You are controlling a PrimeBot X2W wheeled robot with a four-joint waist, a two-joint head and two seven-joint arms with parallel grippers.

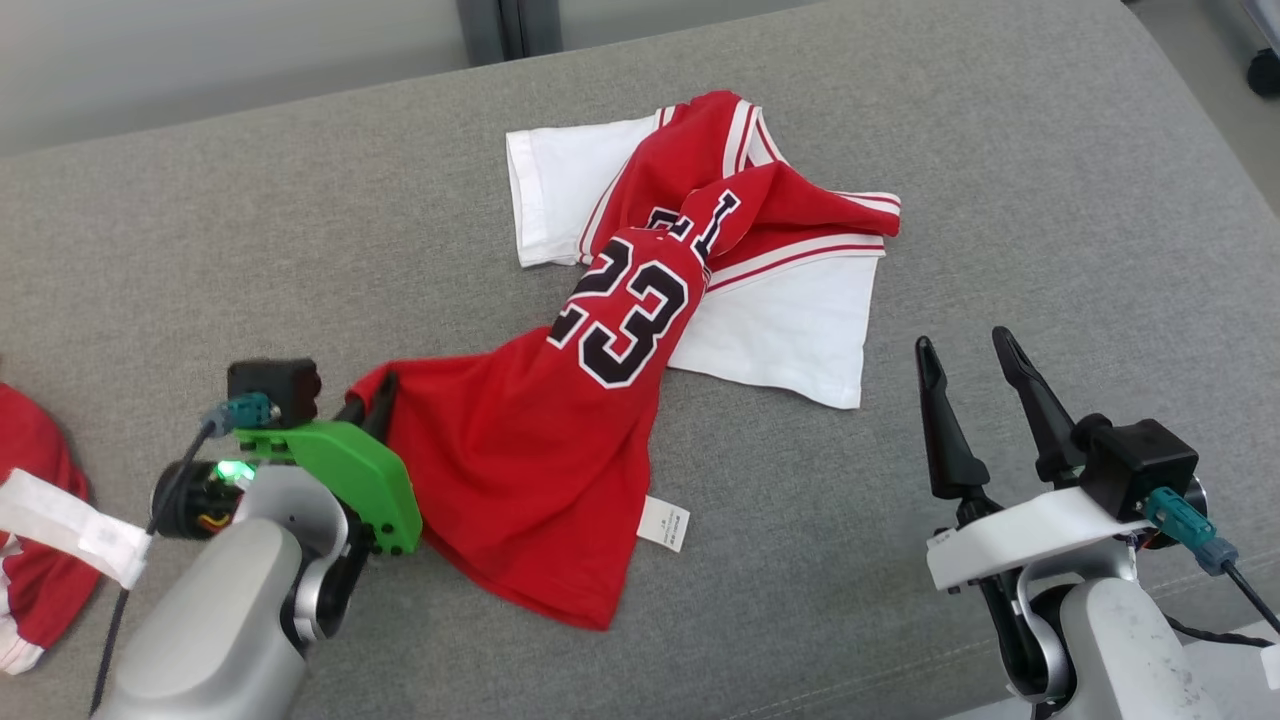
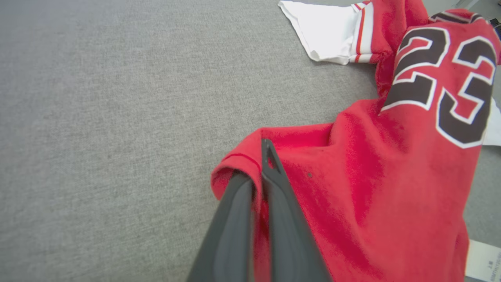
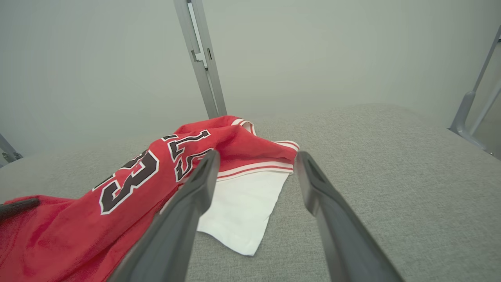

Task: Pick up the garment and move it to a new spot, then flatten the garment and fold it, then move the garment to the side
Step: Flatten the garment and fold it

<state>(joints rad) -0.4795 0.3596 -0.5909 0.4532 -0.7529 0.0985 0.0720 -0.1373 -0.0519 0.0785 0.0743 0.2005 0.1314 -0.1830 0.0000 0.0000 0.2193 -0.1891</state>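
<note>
The garment is a red jersey with white sleeves and a black "23", lying twisted on the grey cushion. In the left wrist view the same garment spreads to the right. My left gripper is shut on its near left corner; the dark fingers pinch a fold of red cloth between them. My right gripper stands open above bare cushion, to the right of the jersey's white sleeve. From the right wrist the garment lies ahead and to the left of that gripper.
A second red and white cloth lies at the cushion's left edge. A white care label sticks out from the jersey's hem. A metal post stands behind the cushion against a pale wall.
</note>
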